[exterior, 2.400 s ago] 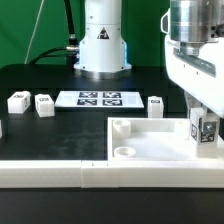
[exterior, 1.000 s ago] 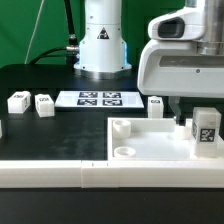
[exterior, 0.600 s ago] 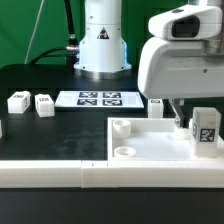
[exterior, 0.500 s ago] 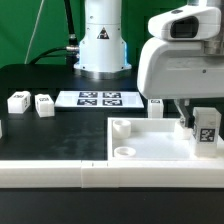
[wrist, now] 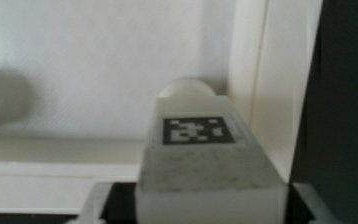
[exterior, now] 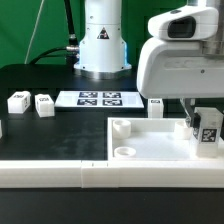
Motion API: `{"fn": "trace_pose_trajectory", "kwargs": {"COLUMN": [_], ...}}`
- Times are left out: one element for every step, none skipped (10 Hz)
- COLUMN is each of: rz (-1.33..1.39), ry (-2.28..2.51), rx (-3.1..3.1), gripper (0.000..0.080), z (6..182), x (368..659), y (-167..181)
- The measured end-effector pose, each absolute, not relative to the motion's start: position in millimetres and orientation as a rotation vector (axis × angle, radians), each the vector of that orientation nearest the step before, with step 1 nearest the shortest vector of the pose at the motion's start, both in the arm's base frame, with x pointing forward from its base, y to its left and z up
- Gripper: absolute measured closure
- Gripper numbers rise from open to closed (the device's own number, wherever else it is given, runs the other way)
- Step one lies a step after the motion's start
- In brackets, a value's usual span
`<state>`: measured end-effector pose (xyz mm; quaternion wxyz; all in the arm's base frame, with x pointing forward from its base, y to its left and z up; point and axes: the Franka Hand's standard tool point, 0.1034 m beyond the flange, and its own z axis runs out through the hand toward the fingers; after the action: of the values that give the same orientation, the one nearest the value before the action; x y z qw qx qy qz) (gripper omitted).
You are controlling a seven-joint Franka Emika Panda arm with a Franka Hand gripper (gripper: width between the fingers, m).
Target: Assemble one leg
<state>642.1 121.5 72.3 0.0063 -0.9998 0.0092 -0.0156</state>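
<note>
The end effector [exterior: 204, 128] is seen pinching the leg [exterior: 207, 131] at the exterior view's right, low over the near right corner of the white panel [exterior: 150, 142]. In the wrist view the leg [wrist: 204, 160] is clamped between two dark fingers [wrist: 110, 203], marker face toward the camera, with the panel's raised rim [wrist: 247, 60] running past beside it. The leg is probably being held upright like that so it can be lined up with a corner socket — judging by the open round socket [exterior: 124, 153] at the near left corner, a similar one would be expected under the leg.

Further out, three more small white blocks are left on the black bench [exterior: 60, 125]: two [exterior: 17, 101] [exterior: 44, 104] at the exterior view's left and one [exterior: 156, 104] just behind the panel. The marker board [exterior: 97, 99] lies flat in front of the arm's base [exterior: 101, 45].

Hard to make out — whether the leg is touching the panel or hovering just above it. The target socket itself is hidden by the leg and the big white wrist housing, and the fingertips are cut off at the edge of the wrist view.
</note>
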Motion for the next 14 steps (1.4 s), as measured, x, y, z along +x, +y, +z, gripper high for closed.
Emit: {"fn": "trace_pose_trajectory", "kwargs": {"rz": [-0.069,-0.076,-0.069,-0.065,-0.064,-0.054,-0.039,-0.030,-0.030,-0.025,-0.008,0.010,0.023,0.026], "ry": [0.238,0.429,0.668,0.828,0.968,1.170,1.354,1.489,1.654,1.821,1.930,2.043,2.135,2.141], "rx": [-3.112,-3.080,-3.019,-2.975,-2.930,-2.848,-2.756,-2.680,-2.580,-2.467,-2.375,-2.272,-2.182,-2.175], "gripper": [0.0510,0.0510,0.0510,0.0509,0.0509,0.0509,0.0509,0.0509,0.0509,0.0509,0.0509,0.0509,0.0509,0.0509], "z": [72.1,72.1,72.0,71.7,71.5,71.1,70.9,70.8,70.8,70.9,70.9,70.9,70.9,70.9], "x": [641.5,641.2,641.5,641.5,641.5,641.3,641.2,641.0,640.0,639.6,639.4,638.9,638.7,638.6], "y": [120.9,120.0,118.5,117.8,117.3,116.2,114.9,114.2,114.2,113.7,113.1,113.2,113.1,113.1]}}
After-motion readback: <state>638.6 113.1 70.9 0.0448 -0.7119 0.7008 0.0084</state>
